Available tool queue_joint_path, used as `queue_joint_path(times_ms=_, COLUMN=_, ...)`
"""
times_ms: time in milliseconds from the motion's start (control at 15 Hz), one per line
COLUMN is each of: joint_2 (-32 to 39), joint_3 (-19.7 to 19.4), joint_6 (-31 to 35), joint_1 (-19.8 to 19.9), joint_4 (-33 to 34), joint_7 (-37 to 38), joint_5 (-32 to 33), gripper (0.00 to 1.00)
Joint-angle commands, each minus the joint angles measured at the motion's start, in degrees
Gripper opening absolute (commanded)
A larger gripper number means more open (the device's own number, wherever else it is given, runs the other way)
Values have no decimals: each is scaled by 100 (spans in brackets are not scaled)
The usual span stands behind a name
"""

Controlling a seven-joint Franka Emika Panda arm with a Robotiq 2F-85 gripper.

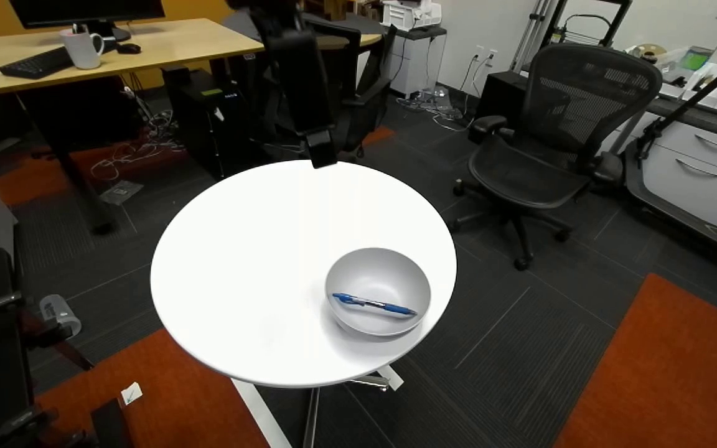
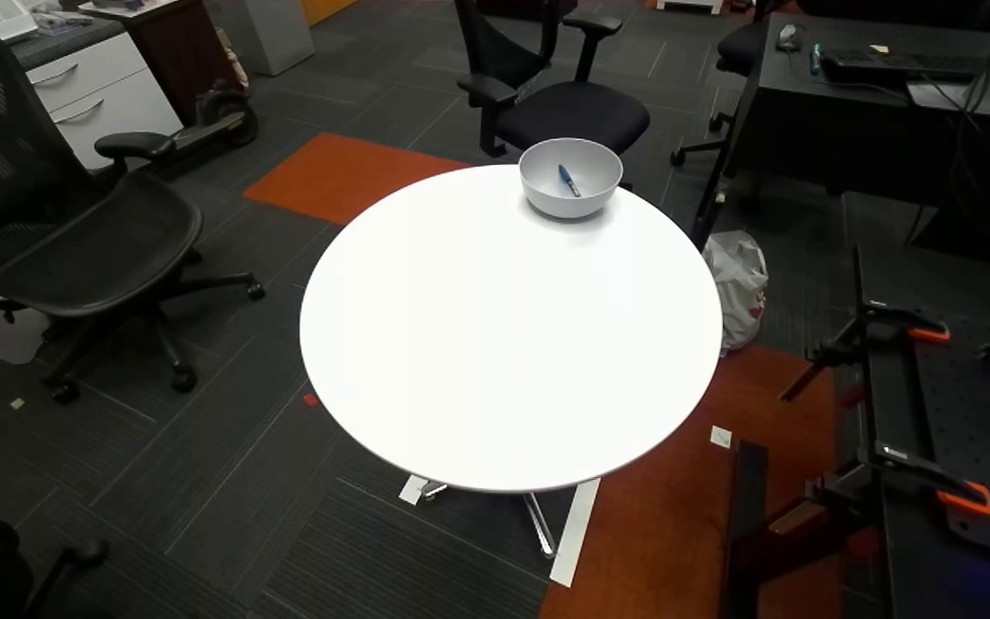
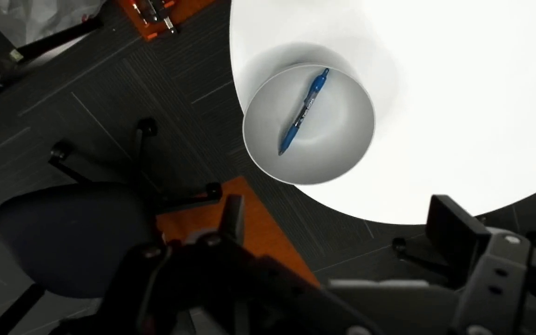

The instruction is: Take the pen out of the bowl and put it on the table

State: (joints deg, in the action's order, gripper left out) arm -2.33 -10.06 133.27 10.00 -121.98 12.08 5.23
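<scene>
Occupying the upper left of an exterior view, a desk is carrying, in order from the left, a keyboard, a mug, a monitor and a mouse. A case is standing below the right-hand part of the desk.

Moving right, the table is filling the middle of the view with its round white top. Near that middle, the end effector is hanging down from the upper edge of the view, its tip showing against the table's far rim; I am finding its height above the table impossible to judge from this angle. In the wrist view, its fingers are standing wide apart, with a broad gap running between them.

Toward the table's right side, the bowl is resting upright on the table, near the edge. The pen is lying at a slant inside the bowl; both exterior views are showing it there. In the wrist view, its clip end is reaching close to the rim, while its writing tip is resting farther inside.

Farther right, a chair is standing near the table. Right of it, an orange mat is lying on the floor, and white drawers are standing at the far right.
</scene>
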Motion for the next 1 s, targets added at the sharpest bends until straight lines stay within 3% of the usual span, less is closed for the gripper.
queue_joint_path(times_ms=0, joint_2=946, joint_3=-9, joint_6=188, joint_1=11, joint_4=621, joint_7=258, joint_5=-424, gripper=100)
queue_joint_path(times_ms=467, joint_2=2541, joint_3=-25, joint_6=474, joint_1=129, joint_4=1597, joint_7=278, joint_5=-1288, gripper=100)
queue_joint_path(times_ms=933, joint_2=3788, joint_3=-59, joint_6=354, joint_1=173, joint_4=2641, joint_7=619, joint_5=-1384, gripper=100)
